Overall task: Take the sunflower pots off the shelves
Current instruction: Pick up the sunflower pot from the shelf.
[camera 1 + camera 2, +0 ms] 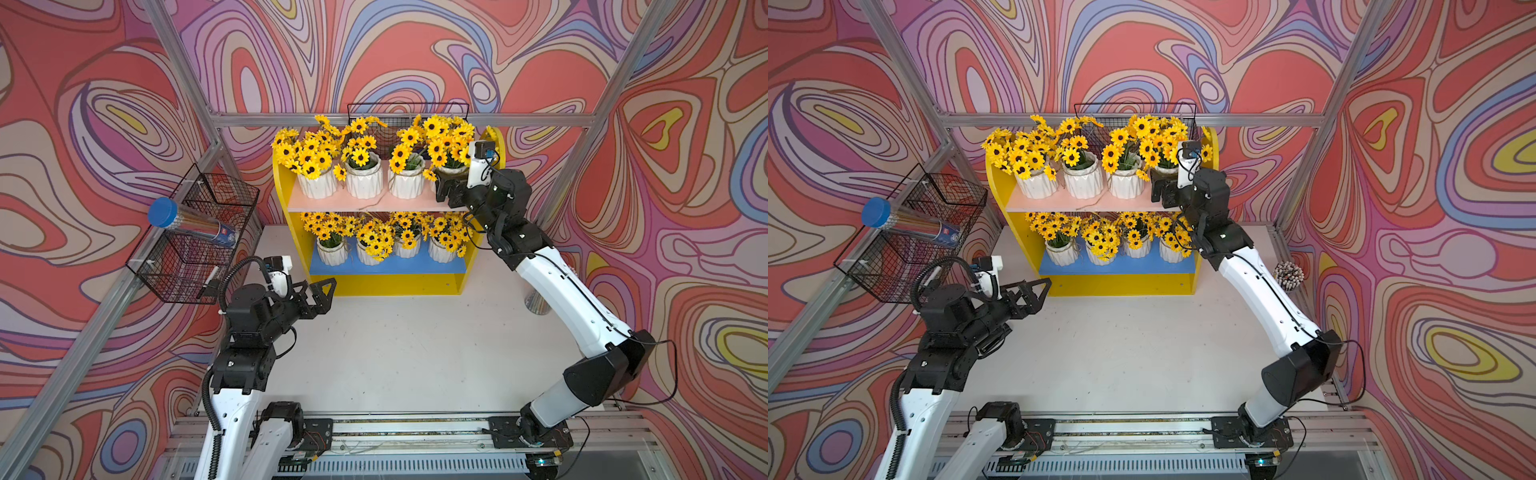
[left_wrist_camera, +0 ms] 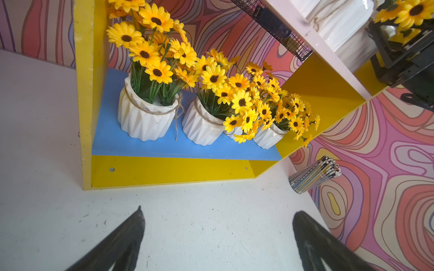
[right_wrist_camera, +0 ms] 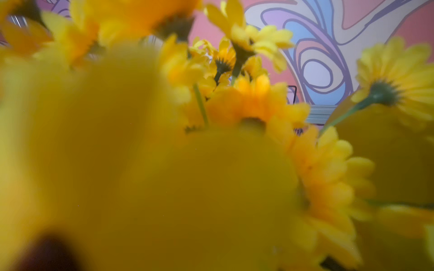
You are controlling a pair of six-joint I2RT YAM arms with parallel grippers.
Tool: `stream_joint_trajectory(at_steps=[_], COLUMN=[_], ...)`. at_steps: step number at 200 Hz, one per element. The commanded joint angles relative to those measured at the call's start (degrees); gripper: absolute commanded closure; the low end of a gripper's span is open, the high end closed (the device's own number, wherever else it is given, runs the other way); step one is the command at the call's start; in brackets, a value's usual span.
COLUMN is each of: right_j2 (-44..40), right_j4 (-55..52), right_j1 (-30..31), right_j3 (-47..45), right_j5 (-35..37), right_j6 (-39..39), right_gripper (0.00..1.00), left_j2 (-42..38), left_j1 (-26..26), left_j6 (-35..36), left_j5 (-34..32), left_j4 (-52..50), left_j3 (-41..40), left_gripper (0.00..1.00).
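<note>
All eight sunflower pots sit on the shelves. The right tool, jaws spread wide, faces the end pot on the pink upper board. The left tool gapes empty over the desk, farther off.

Ahead of my left claw, I see sunflower pots of glossy white ribbed ceramic tied with rough twine, shelves of matt painted board, and a scuffed matt white desk.
</note>
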Motion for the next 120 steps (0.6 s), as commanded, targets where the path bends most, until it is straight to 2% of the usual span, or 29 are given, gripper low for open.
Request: stream_joint_trajectory(at_steps=[1,120], right_j2=[0.4,2.2], right_j4=[1.0,8.0], right_j1=[-1.7,-2.1], right_j3=[-0.9,-3.3], right_j5=[2.0,1.0], right_j6=[-0.2,-0.3], right_gripper=[0.02,0.02], left_j2=[-0.1,0.0], left_j1=[0.4,0.4], left_j6=[0.9,1.6], left_j5=[0.4,0.2], left_j4=[1.6,2.0], left_j3=[1.0,0.6], left_gripper=[0.0,0.0])
